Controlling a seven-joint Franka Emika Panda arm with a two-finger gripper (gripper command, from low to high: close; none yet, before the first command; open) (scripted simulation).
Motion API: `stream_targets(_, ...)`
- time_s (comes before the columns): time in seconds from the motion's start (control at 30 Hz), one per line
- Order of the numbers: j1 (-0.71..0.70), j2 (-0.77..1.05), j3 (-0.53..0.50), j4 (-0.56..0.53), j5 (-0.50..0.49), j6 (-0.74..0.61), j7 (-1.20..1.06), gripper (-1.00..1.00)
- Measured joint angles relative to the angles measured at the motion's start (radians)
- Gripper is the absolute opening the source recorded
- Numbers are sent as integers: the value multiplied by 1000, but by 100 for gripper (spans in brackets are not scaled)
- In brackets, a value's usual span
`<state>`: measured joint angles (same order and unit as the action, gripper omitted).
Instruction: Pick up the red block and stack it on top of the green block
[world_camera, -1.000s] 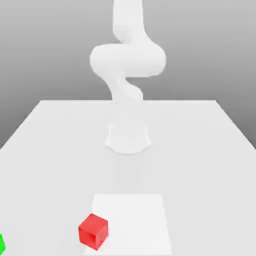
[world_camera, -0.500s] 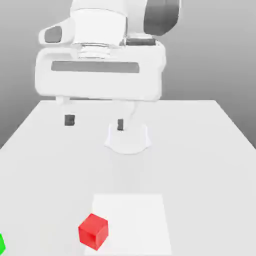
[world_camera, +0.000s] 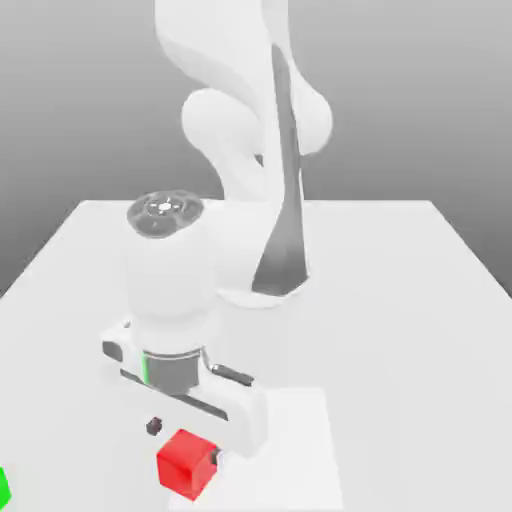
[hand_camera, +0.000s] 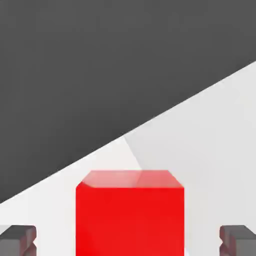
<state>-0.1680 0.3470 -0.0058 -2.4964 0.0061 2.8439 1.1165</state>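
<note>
The red block (world_camera: 187, 465) sits on the white table near the front, at the exterior view's left. My gripper (world_camera: 184, 442) has come down over it, with one fingertip on each side of the cube. In the hand view the red block (hand_camera: 130, 215) stands between the two dark pads (hand_camera: 17, 239), and a strip of table shows on each side, so neither pad touches the cube. The gripper (hand_camera: 128, 240) is open. A sliver of the green block (world_camera: 3, 488) shows at the far left edge of the exterior view, on the table.
The arm's round base (world_camera: 255, 285) stands at the middle of the table (world_camera: 400, 300). A lighter square patch (world_camera: 285, 440) lies on the surface beside the red block. The table's dark-backed far edge (hand_camera: 150, 125) runs behind the cube in the hand view.
The hand has dropped from high above the table to straddle the red block. Its fingers stand about as far apart as half a second ago. Neither block has moved.
</note>
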Motion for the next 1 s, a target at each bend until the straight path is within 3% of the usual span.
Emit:
stream_targets(0.2,-2,8,1,1,-1,8,1,-100)
stream_targets(0.37,-1,-142,-2,-19,-2,-123,4,-100)
stream_targets(0.73,-158,2,-196,351,111,-358,268,-100)
stream_targets(0.87,-199,119,-202,412,161,-307,286,-100)
stream_targets(0.9,-205,147,-197,416,170,-283,281,100)
stream_targets(1.0,-205,147,-197,416,171,-283,281,100)
